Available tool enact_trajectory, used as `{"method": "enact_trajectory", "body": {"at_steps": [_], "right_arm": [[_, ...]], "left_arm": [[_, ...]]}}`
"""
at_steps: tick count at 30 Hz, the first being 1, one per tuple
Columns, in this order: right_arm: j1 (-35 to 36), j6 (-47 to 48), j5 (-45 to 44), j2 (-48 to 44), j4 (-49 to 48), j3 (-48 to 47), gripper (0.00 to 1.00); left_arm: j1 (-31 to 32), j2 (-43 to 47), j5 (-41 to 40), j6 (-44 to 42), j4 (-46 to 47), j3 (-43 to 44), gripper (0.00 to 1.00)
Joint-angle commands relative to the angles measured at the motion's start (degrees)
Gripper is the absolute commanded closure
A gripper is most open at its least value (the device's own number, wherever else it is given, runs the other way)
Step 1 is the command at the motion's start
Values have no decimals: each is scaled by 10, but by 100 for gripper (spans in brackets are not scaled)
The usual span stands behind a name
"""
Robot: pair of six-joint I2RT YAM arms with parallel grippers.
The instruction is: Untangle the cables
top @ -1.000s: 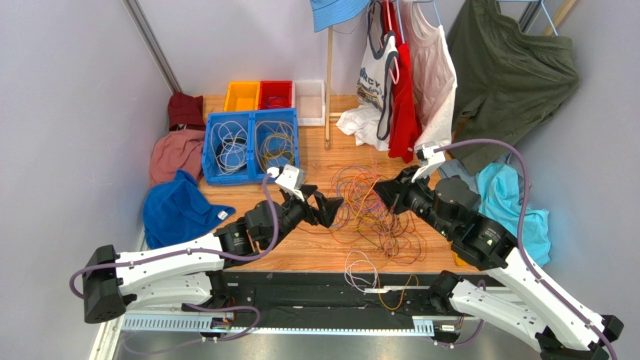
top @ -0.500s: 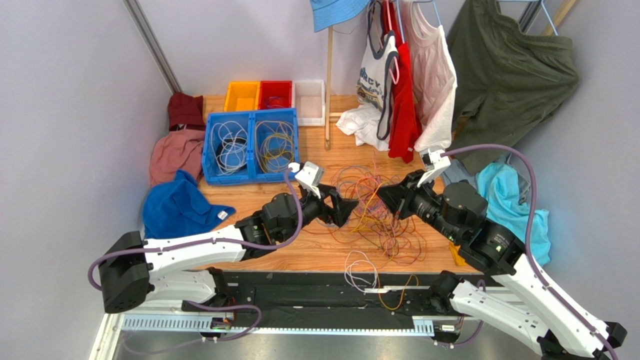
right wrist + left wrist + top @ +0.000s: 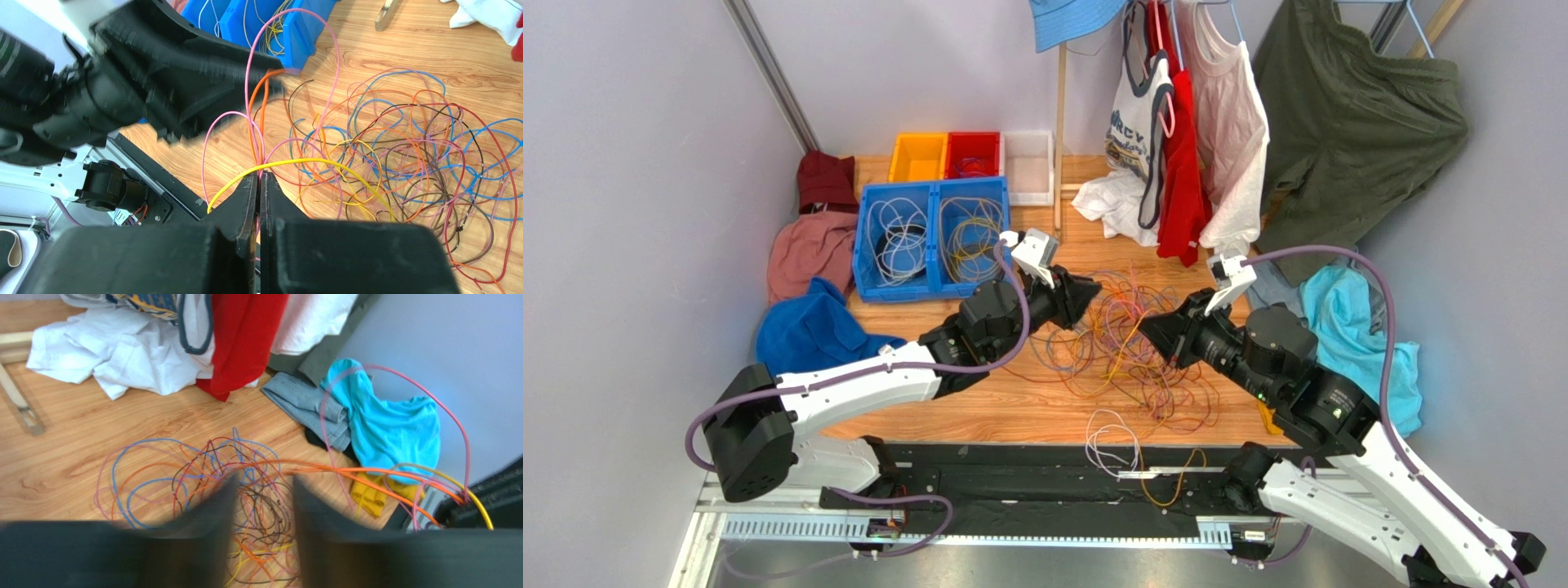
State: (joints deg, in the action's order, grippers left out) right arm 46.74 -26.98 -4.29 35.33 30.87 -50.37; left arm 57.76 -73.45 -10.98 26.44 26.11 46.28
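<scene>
The cables (image 3: 1130, 349) lie in a loose tangle of orange, blue, brown, pink and yellow strands on the wooden table between the two arms. My right gripper (image 3: 1151, 328) is at the tangle's right edge, shut on pink, orange and yellow cables that fan out from its tips (image 3: 259, 174). My left gripper (image 3: 1081, 298) hovers over the tangle's far left side. Its blurred jaws (image 3: 263, 490) stand partly apart above the cables (image 3: 184, 471). Two slack orange strands run from the right gripper up to the left gripper (image 3: 270, 70). Whether they lie between the fingers is unclear.
A blue two-part bin (image 3: 934, 239) with coiled cables stands at the far left, with orange (image 3: 918, 157), red (image 3: 973, 153) and white (image 3: 1028, 153) bins behind it. Clothes hang at the back (image 3: 1185, 123). Cloths lie left (image 3: 811, 343) and right (image 3: 1357, 331). Loose cables (image 3: 1112, 441) hang over the near edge.
The left arm has reached farther across the table toward the tangle's far side, and its jaws have narrowed. The right gripper stays shut on its strands and has shifted slightly nearer.
</scene>
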Motion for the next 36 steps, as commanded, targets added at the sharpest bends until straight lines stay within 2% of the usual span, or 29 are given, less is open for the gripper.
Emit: {"method": "enact_trajectory", "body": {"at_steps": [1, 2, 3, 5, 6, 9, 15, 23, 26, 30, 33, 36], "right_arm": [[2, -4, -2, -25, 7, 4, 95], [1, -7, -9, -27, 12, 3, 81], [1, -9, -29, -31, 29, -1, 53], [1, -9, -53, -36, 54, -18, 42], [1, -5, -80, -42, 79, -26, 38], [2, 8, -116, -62, 106, -46, 34], [2, 2, -113, -81, 99, -30, 36], [2, -14, -56, -59, 7, 29, 39], [1, -21, -32, -35, -33, 48, 39], [1, -19, -8, -6, -59, 46, 39], [1, -14, 2, 4, -77, 47, 39], [1, -7, 7, 9, -90, 49, 39]], "left_arm": [[-26, 3, 22, -6, -12, 32, 93], [-26, 6, 15, -7, -28, 44, 100], [-28, 14, 8, -16, -65, 51, 100], [-31, 25, -9, -44, -113, 85, 100], [-35, 40, -34, -53, -173, 100, 100], [-55, 68, -54, -84, -258, 170, 100], [-63, 87, -55, -135, -370, 296, 100], [-63, 88, -55, -167, -423, 426, 100], [-63, 64, -49, -177, -459, 523, 100], [-63, 11, -34, -188, -516, 722, 100], [-63, -28, -20, -198, -537, 834, 100], [-63, -54, -11, -207, -539, 898, 100]]}}
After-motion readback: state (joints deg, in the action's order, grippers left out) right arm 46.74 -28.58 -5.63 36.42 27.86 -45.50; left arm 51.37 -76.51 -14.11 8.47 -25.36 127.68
